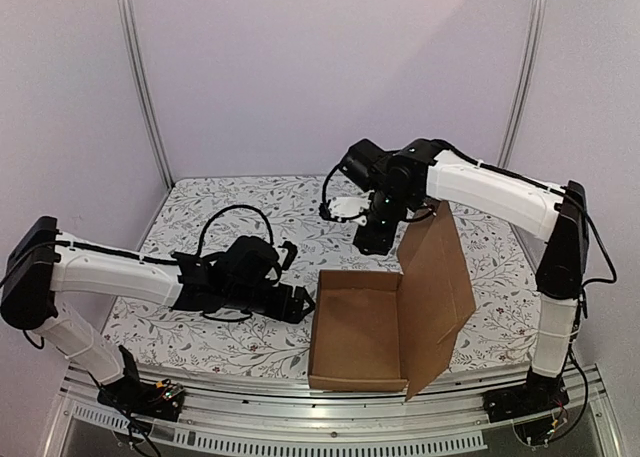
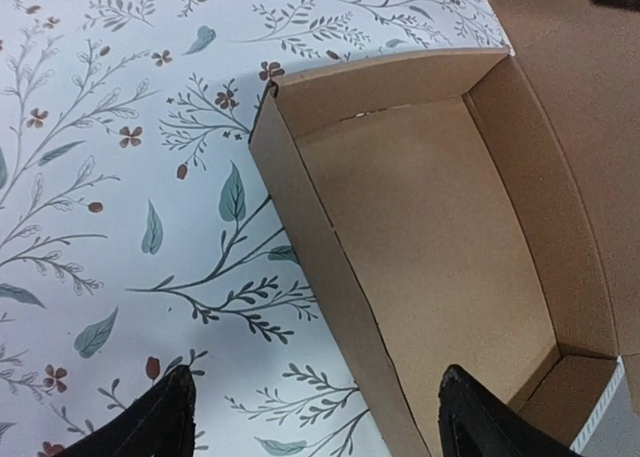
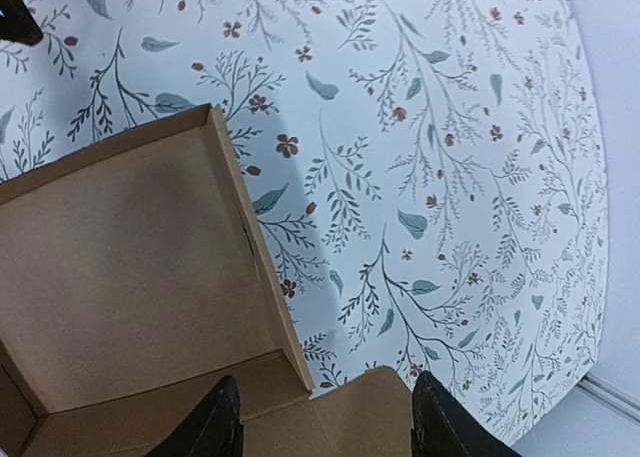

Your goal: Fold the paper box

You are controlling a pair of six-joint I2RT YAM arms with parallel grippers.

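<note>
Brown paper box (image 1: 365,327): tray formed, lid (image 1: 435,277) upright at three o'clock.
Spread right fingers (image 3: 215,429) hang beyond the tray's far end; spread left fingers (image 2: 165,417) flank the nine-o'clock wall (image 2: 330,307), likely to steady it.

The paper box (image 1: 360,327) sat on the flowered tablecloth (image 1: 250,192), right of the cloth's middle, with its near end reaching the cloth's near edge. It was plain brown cardboard, formed into a shallow rectangular tray with low walls standing upright around a flat floor (a thin seam showed along the foot of one long wall). From the tray's right side a large lid panel rose steeply, leaning a little outward, its top edge high above the cloth.
</note>
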